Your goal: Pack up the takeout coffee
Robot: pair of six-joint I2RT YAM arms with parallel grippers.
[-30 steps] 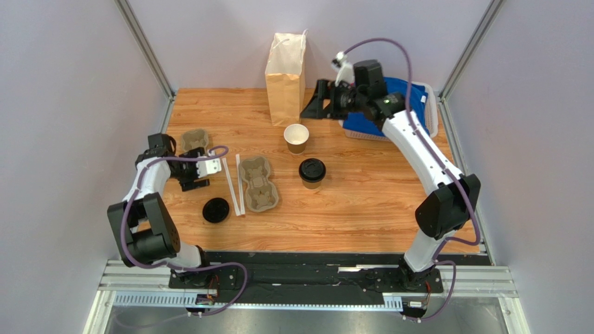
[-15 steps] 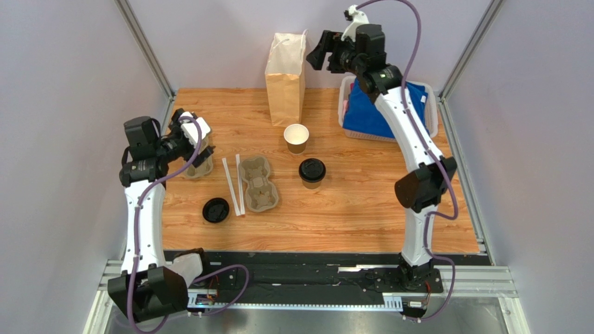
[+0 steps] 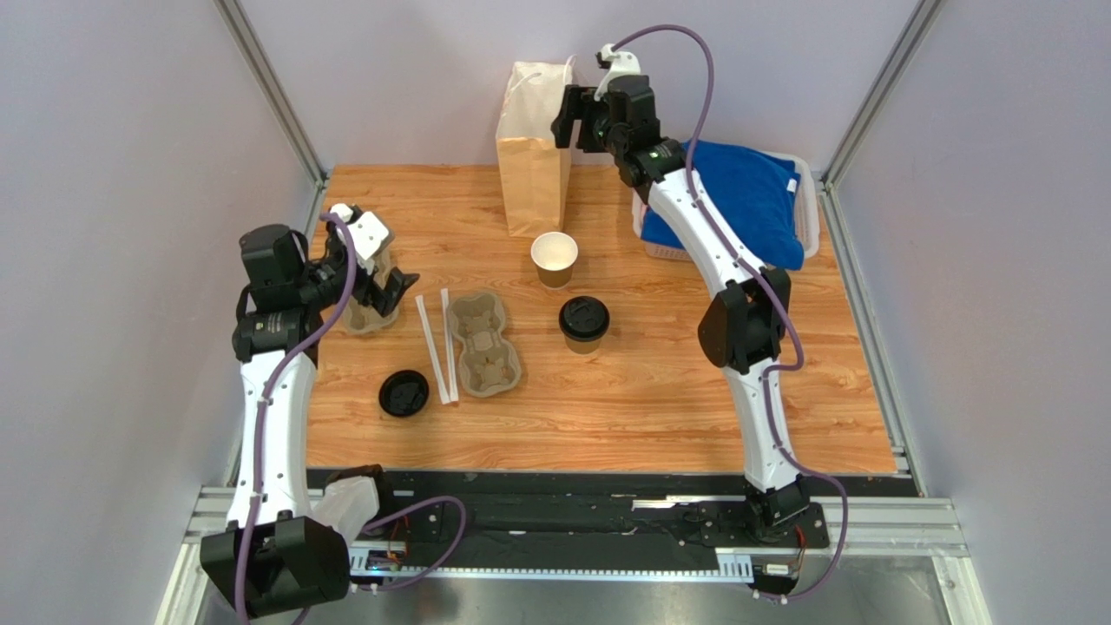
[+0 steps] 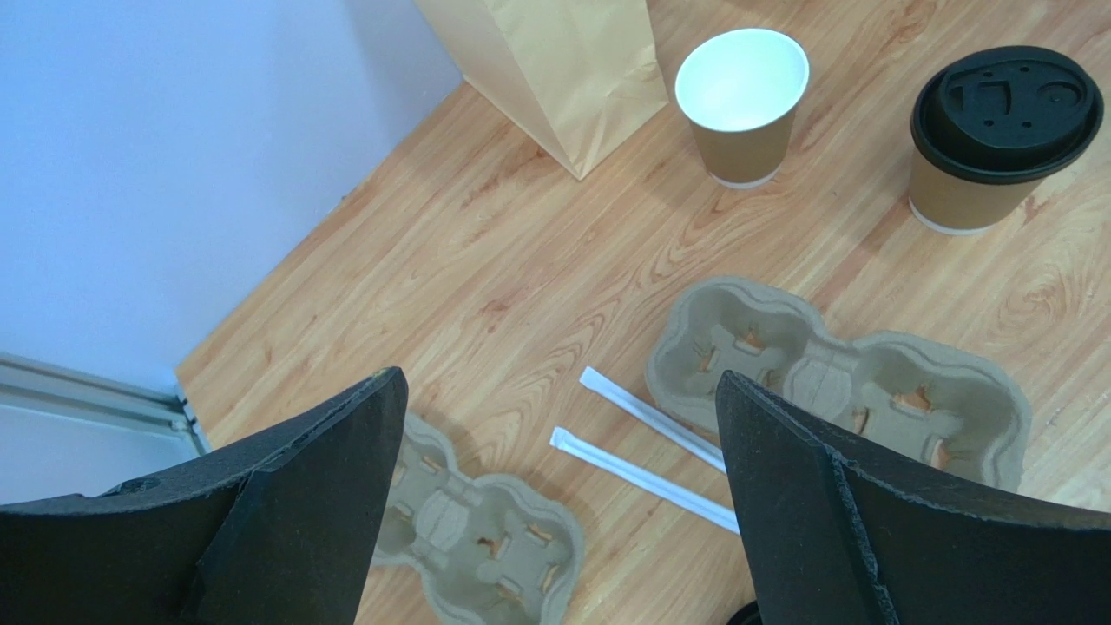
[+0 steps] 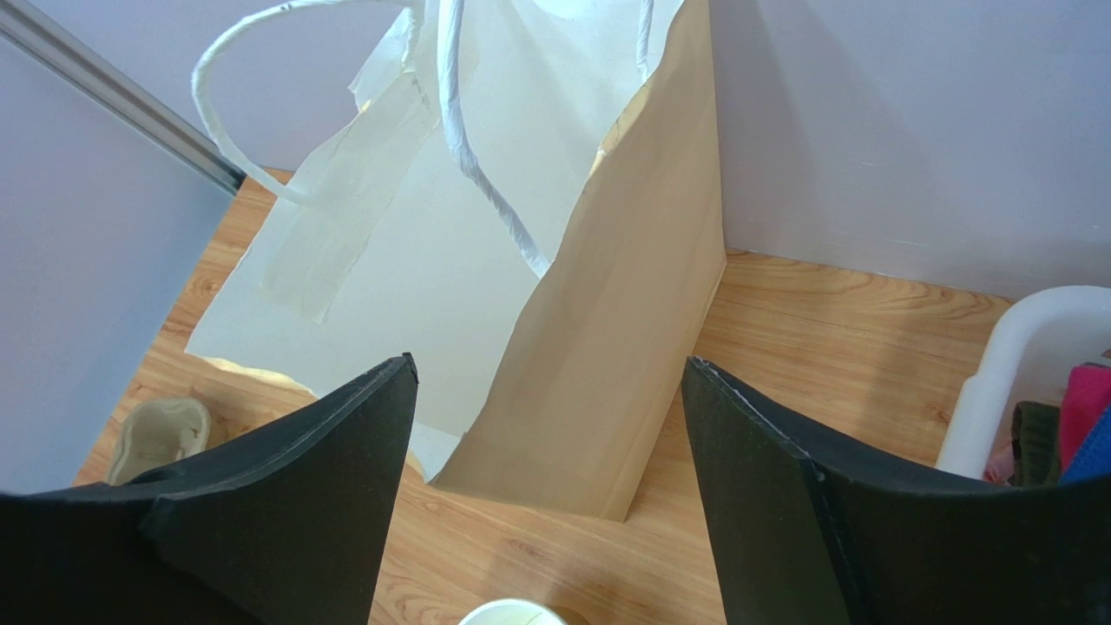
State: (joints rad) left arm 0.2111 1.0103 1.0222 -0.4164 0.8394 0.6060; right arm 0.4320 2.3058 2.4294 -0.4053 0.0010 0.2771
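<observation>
**A:** Where is the takeout coffee?

**B:** Near the middle of the bench (image 3: 678, 391), which has an orange wood-grain top. The takeout coffee (image 3: 584, 322) stands upright. It is a smooth brown paper cup that tapers downward, under a round, glossy black plastic lid. The lid has moulded ridges, and any marks on it are too small to read.

**A:** What is around it?

**B:** At its 11 o'clock stands an open cup (image 3: 554, 257), the same brown paper outside and white inside. At its 9 o'clock, just beside it, lies a cup carrier (image 3: 485, 343) of rough grey-brown moulded pulp with rounded pockets. Two thin straws (image 4: 648, 417) in white paper wrappers lie side by side at that carrier's 9 o'clock. A loose lid (image 3: 404, 393), flat and black, lies at the coffee's 8 o'clock.

**A:** And the bag?

**B:** The paper bag (image 5: 613, 326) is at the bench's 12 o'clock, upright with its mouth open. It is creased tan kraft paper, pale inside, with twisted white paper handles. At 2 o'clock a white plastic basket (image 3: 811, 208) holds a blue cloth (image 3: 737, 195).

**A:** The arms?

**B:** The left gripper (image 4: 554, 404) hangs with its jaws spread wide and nothing between them, above a second carrier (image 4: 483, 534) at 9 o'clock. The right gripper (image 5: 548, 378) is also spread and empty, above the bag's mouth.
</observation>
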